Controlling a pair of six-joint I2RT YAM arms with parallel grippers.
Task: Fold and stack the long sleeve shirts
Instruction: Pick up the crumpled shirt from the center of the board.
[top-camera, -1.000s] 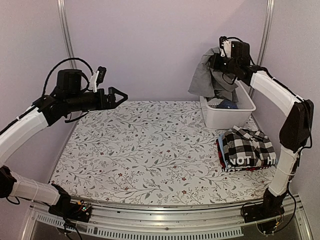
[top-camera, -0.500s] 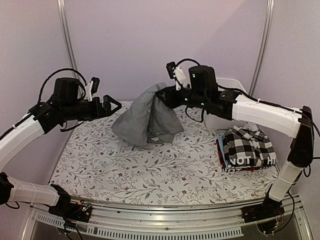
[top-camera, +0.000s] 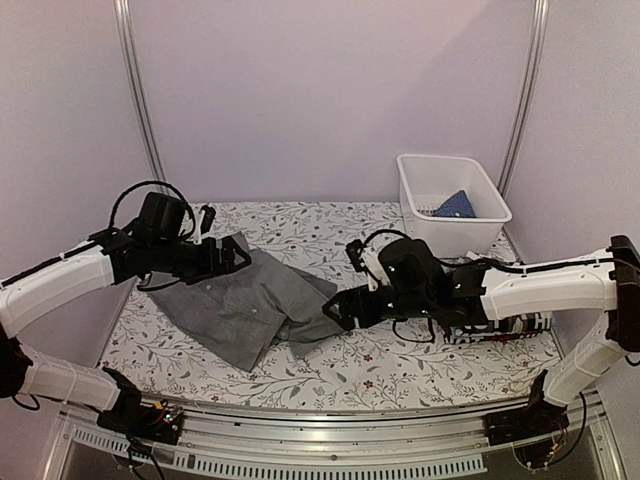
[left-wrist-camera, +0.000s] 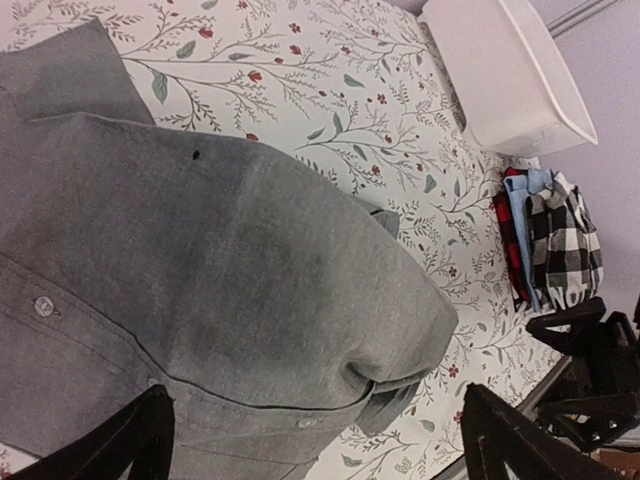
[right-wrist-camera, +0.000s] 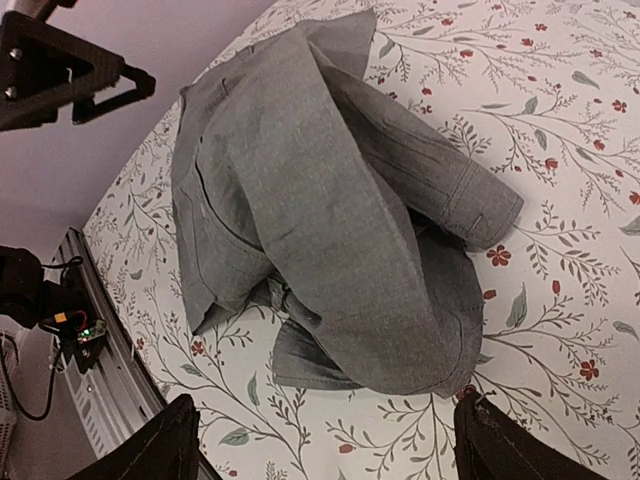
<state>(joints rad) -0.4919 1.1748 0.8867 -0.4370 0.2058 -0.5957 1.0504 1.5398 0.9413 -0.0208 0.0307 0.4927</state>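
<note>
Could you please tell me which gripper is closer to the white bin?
Right. The right gripper is at the right edge of the grey shirt, mid-table, in front of the white bin; the left gripper is over the shirt's left side, farther away.

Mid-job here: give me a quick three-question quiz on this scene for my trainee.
1. True or false: the grey shirt lies neatly folded on the table.
2. What lies in the white bin? A) a blue cloth B) a mug C) nothing
3. Fill in: the left gripper and the right gripper are both ____.
Key: 1 false, it is crumpled; 2 A; 3 open.
</note>
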